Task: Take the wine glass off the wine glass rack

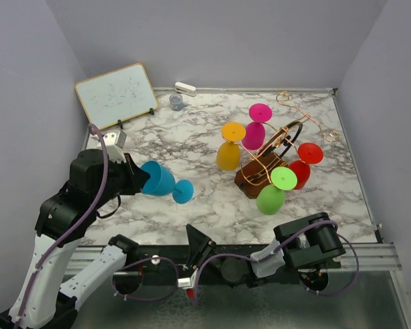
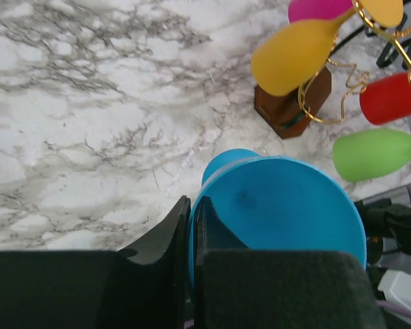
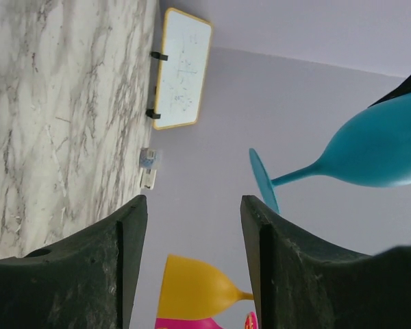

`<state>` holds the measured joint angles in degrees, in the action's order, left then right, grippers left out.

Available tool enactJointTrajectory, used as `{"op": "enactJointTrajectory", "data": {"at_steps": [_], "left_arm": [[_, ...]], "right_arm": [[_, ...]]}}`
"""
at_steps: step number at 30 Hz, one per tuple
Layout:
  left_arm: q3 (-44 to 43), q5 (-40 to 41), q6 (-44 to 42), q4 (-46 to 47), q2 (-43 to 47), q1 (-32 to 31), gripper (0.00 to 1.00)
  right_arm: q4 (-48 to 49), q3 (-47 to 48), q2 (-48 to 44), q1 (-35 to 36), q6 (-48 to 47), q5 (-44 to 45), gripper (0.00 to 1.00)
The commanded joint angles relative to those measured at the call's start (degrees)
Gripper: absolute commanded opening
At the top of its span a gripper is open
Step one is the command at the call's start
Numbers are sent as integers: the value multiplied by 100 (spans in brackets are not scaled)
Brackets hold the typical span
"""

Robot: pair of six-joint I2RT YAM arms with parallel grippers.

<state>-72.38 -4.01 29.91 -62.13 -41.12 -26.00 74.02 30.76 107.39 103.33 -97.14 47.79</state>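
table (image 1: pixel 205 137): marble, rack stood on it
wine glass rack (image 1: pixel 282 139): right of centre, yellow glass (image 1: pixel 227 156) and others hung on it
wine glass (image 1: pixel 159 179): blue, off the rack, tipped sideways, left of it
left gripper (image 2: pixel 192 233): clamped on its rim
right gripper (image 3: pixel 194 212): part open, nothing held

I'm looking down at a white marble-patterned table (image 1: pixel 192 140). The wine glass rack (image 1: pixel 257 171) is standing right of centre on its wooden base (image 1: pixel 245 182). A small whiteboard (image 1: pixel 116 94) is standing propped up at the far left corner. A little blue-grey pot (image 1: pixel 176 102) and a white block (image 1: pixel 185 88) are sitting just beside each other along the far edge.
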Motion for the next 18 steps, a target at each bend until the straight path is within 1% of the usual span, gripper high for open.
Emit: {"op": "enactJointTrajectory", "data": {"at_steps": [1,4,8,11,13,14,16,18], "left_arm": [[17,1324,99,738,-21,-20,0],[279,1844,-103,1181,-297,-19,0],[498,2286,-471,1575,-1280,-19,0],[580,2585,-611,1862,-1991,22,0],[636,2712,-633,2077,-2373,187,0],[745,2314,-697,2432,-2749,861,0],[805,1853,-762,2624,-2951,1514,0],[834,1797,-853,2747,-3143,1982,0]], "right_arm": [[-1315,78,-436,139,1042,158,57],[-1992,115,-691,161,1438,186,57],[-2841,219,-959,171,1917,248,56],[-2954,228,-1009,173,1947,358,56],[-2946,234,-1003,182,1940,424,56],[-2937,233,-1009,197,1980,500,55],[-2951,204,-1043,206,2043,503,55],[-3039,178,-1094,213,2146,506,55]]}}
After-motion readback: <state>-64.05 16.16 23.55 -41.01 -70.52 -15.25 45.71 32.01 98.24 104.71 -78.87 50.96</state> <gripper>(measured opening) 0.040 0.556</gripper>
